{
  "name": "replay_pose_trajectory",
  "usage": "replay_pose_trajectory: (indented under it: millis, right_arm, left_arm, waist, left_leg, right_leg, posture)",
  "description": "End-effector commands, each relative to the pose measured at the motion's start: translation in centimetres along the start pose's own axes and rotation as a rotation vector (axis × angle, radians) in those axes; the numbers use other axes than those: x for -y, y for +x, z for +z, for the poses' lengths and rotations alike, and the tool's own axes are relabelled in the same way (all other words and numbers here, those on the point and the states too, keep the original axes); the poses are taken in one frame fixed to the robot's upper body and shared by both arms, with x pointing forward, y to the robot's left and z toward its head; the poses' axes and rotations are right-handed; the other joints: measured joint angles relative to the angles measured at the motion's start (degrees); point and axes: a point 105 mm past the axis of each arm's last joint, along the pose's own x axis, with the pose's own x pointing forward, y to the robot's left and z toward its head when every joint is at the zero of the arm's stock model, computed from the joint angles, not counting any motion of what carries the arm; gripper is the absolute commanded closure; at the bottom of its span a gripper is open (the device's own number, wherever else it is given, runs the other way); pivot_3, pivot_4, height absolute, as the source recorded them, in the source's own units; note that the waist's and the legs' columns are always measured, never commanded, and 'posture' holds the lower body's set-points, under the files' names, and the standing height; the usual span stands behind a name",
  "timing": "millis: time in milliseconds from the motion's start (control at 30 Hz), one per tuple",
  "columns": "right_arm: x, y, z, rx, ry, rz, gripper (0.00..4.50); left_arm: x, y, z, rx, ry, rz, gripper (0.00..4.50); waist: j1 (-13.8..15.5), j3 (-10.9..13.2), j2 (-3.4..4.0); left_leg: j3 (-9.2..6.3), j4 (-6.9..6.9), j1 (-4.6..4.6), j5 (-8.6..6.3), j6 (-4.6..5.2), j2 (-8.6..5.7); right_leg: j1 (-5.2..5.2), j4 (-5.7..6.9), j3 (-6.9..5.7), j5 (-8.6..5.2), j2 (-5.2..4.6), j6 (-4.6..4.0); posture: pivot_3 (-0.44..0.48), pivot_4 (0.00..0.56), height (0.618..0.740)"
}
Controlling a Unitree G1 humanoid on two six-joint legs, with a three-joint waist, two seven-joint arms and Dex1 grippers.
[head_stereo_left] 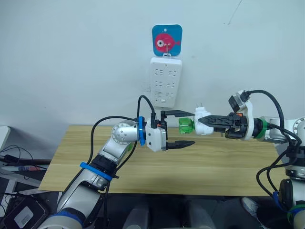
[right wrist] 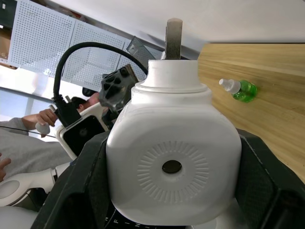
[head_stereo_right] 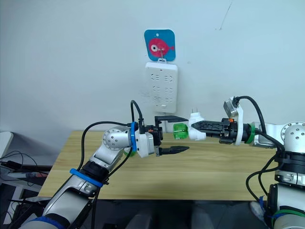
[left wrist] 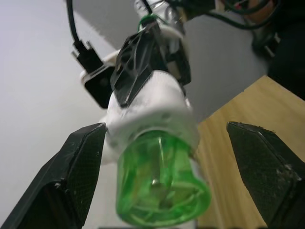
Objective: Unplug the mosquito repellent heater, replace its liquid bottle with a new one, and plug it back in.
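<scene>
Two claws are meeting in mid-air above the wooden surface (head_stereo_left: 157, 167): the right claw (head_stereo_left: 206, 122) is clamped on the mosquito repellent heater (head_stereo_left: 204, 120), unplugged, with its liquid bottle (head_stereo_left: 186, 126) screwed in and pointing at the left claw (head_stereo_left: 186, 128), whose fingers are spread wide on either side of the bottle without touching it. Looks like the bottle-removal step, so next the left needs to close on the green body and twist it off. The new one (right wrist: 239, 89) stands capped on the surface; the power strip (head_stereo_left: 165, 81) hangs on a white wall under a fish-picture hook (head_stereo_left: 167, 40).

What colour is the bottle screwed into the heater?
Translucent green bottle, clearest in the left wrist view.
</scene>
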Motion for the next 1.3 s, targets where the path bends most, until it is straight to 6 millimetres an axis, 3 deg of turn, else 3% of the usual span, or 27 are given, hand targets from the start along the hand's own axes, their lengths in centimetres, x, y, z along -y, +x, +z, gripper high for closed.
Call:
replay_pose_trajectory:
  millis: [33, 333, 500, 600, 767, 900, 1033, 1167, 1233, 1300]
  right_arm:
    - [-1.5, -0.3, 0.2, -0.005, -0.040, 0.057, 1.50]
    - [-1.5, -0.4, 0.2, -0.004, -0.036, 0.057, 1.50]
    - [-1.4, -0.4, 0.2, -0.003, -0.034, 0.051, 1.50]
    - [-1.3, -0.4, 0.1, -0.006, -0.036, 0.050, 1.50]
    - [-1.4, -0.4, 0.1, -0.010, -0.036, 0.053, 1.50]
    - [-1.4, -0.3, -0.1, -0.018, -0.037, 0.054, 1.50]
    - [-1.5, -0.1, -1.0, -0.060, -0.053, 0.053, 1.50]
    - [-1.8, -0.1, -1.8, -0.100, -0.082, 0.048, 1.50]
    - [-2.0, 0.0, -2.0, -0.117, -0.093, 0.052, 1.50]
    - [-2.1, 0.2, -2.1, -0.122, -0.100, 0.058, 1.50]
  left_arm:
    - [-0.6, -0.2, 0.0, -0.011, 0.055, 0.015, 0.17]
    - [-1.8, -0.7, -0.7, -0.049, 0.172, 0.085, 0.17]
    - [-1.4, -0.8, -0.7, -0.041, 0.189, 0.073, 0.17]
    - [-1.4, -0.8, -0.7, -0.034, 0.190, 0.075, 0.76]
    - [-1.2, -0.8, -0.7, -0.030, 0.176, 0.067, 2.22]
    - [-0.7, -0.6, -0.2, 0.010, 0.070, 0.051, 2.24]
    - [-1.2, -0.2, 0.7, 0.083, -0.429, 0.058, 2.24]
    - [-1.4, -0.7, 0.6, 0.053, -1.111, 0.008, 2.24]
    - [-1.7, -1.7, 1.4, 0.111, -1.545, -0.072, 2.24]
    - [-2.2, -2.2, 1.4, 0.148, -1.725, -0.091, 2.24]
  waist:
    - [0.0, 0.0, 0.00]
    - [0.0, 0.0, -0.01]
    - [0.0, 0.0, -0.01]
    - [0.0, 0.0, -0.01]
    - [0.0, 0.0, -0.02]
    - [0.0, 0.0, -0.02]
    - [-0.3, 0.1, 0.00]
    - [-0.8, 0.3, 0.00]
    - [-1.2, 0.3, -0.04]
    - [-1.7, 0.4, -0.02]
  left_leg:
    - [0.01, 0.00, 0.00, 0.00, 0.00, 0.00]
    - [0.01, 0.00, 0.00, 0.00, 0.00, 0.00]
    - [0.00, 0.00, -0.01, 0.00, 0.00, 0.00]
    - [0.01, 0.00, 0.00, 0.00, 0.00, 0.00]
    - [0.00, 0.00, -0.01, 0.00, 0.00, 0.00]
    - [-0.01, 0.00, 0.00, 0.00, 0.01, 0.00]
    - [-0.05, -0.01, -0.02, -0.01, 0.01, 0.01]
    - [-0.21, 0.02, -0.08, -0.01, 0.02, 0.01]
    - [-0.23, 0.03, -0.05, -0.01, 0.02, 0.00]
    - [-0.29, 0.04, -0.03, -0.01, 0.03, -0.01]
  right_leg:
    - [0.00, 0.00, 0.01, 0.00, 0.00, 0.00]
    - [0.00, -0.02, 0.00, 0.00, 0.00, 0.00]
    - [0.00, -0.02, 0.00, 0.00, -0.01, 0.00]
    - [0.00, -0.02, 0.00, 0.00, -0.01, 0.00]
    - [0.00, -0.01, 0.00, 0.00, 0.00, 0.00]
    - [0.00, -0.01, 0.00, 0.00, -0.01, 0.00]
    - [0.00, -0.01, 0.00, 0.00, -0.01, 0.00]
    - [0.01, -0.01, -0.06, -0.02, 0.01, 0.04]
    - [0.05, -0.02, -0.06, -0.08, 0.07, 0.13]
    - [0.05, 0.02, -0.07, -0.15, 0.13, 0.24]
  posture:
    - [0.025, 0.160, 0.740]
    - [0.023, 0.163, 0.740]
    - [0.022, 0.164, 0.740]
    - [0.022, 0.164, 0.740]
    - [0.023, 0.167, 0.740]
    - [0.023, 0.170, 0.740]
    - [0.023, 0.174, 0.740]
    - [0.023, 0.174, 0.740]
    - [0.023, 0.174, 0.740]
    - [0.031, 0.173, 0.740]
